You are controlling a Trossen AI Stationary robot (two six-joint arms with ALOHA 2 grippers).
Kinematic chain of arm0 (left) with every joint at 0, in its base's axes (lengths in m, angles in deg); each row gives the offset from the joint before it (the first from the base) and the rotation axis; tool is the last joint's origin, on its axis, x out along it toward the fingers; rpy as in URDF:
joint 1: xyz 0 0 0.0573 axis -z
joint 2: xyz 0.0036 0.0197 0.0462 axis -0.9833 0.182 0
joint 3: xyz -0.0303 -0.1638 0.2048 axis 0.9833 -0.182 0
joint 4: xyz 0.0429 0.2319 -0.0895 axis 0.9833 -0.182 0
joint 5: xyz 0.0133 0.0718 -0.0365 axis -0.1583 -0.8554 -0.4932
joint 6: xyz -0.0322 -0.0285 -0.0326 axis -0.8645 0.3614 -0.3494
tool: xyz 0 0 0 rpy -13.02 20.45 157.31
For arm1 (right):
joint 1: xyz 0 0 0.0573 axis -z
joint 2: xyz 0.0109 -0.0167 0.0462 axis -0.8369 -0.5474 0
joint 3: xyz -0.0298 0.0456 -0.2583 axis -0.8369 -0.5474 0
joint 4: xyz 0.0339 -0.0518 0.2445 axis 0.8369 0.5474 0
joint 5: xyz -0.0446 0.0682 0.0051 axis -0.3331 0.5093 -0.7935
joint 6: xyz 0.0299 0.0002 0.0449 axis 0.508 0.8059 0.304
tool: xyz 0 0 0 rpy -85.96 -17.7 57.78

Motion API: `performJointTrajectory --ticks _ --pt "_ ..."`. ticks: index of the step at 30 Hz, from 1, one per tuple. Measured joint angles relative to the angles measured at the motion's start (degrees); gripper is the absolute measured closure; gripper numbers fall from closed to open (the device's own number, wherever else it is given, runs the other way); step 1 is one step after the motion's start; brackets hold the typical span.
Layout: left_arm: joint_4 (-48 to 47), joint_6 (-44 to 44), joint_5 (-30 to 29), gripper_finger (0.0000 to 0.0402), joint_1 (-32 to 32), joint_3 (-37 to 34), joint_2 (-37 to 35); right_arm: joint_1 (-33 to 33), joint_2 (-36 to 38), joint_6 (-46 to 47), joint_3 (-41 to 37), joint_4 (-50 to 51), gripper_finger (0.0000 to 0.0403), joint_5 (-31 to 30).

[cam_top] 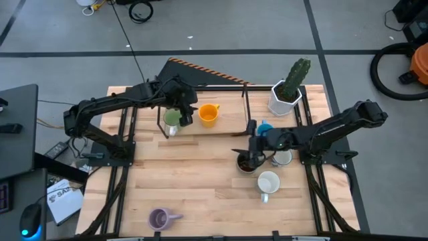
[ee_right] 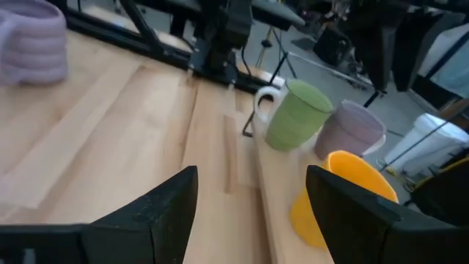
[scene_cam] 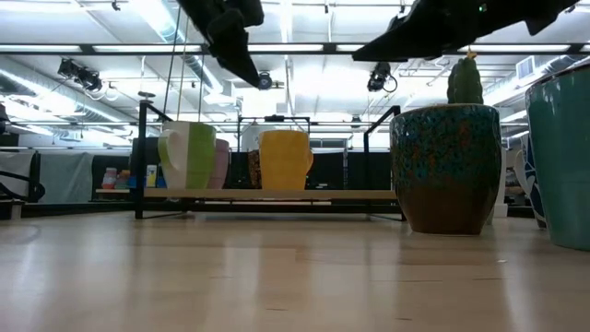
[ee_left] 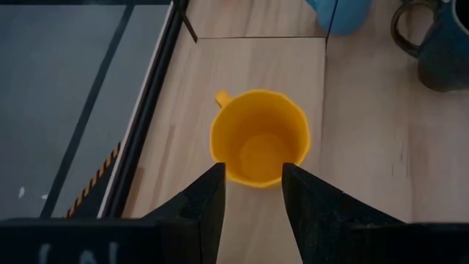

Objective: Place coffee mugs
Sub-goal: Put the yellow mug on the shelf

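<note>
Wooden table (cam_top: 200, 181) w/ two dark arms over it. Along the far edge sits a low black-framed shelf (scene_cam: 267, 195), and three mugs are lined up on it: green mug (cam_top: 172, 118), a pale purple mug (ee_right: 350, 129) tucked right behind it, then the orange mug (cam_top: 209, 114) just beside.

Left gripper (cam_top: 186, 112) hangs above the shelf, between green and orange mugs. In the left wrist view its fingers (ee_left: 204, 213) stand apart w/ a narrow gap, nothing between them; the orange mug (ee_left: 259, 138) sits upright just past the tips, handle pointing away.

Right gripper (cam_top: 252, 146) is toward the right-middle of the table, over the dark brown mug (cam_top: 247, 163). Its fingers (ee_right: 161, 213) are spread wide, empty, w/ bare table showing between them.

Other mugs still on the table: blue mug (cam_top: 265, 127) just behind the right gripper, a white mug (cam_top: 283, 158) partly hidden under the right arm, another white mug (cam_top: 268, 183) nearer the front, handle facing front. A second purple mug (cam_top: 159, 218) sits alone near the front-left edge, well apart from the rest.

White faceted pot w/ a cactus (cam_top: 289, 87) stands at the far right corner. From table height the brown mug (scene_cam: 447, 169) looks speckled teal over brown.
</note>
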Motion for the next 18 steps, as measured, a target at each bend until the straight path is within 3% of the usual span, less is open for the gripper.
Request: performJointTrajectory --ticks 10,18 --pt "-6.13 0.23 2.13 0.026 1.05 10.43 8.6 2.46 0.58 0.09 -1.32 -4.55 0.0142 5.14" --pt "-11.97 7.46 2.54 0.026 2.14 11.94 14.66 2.48 0.53 1.39 -1.27 -1.67 0.0142 4.82"
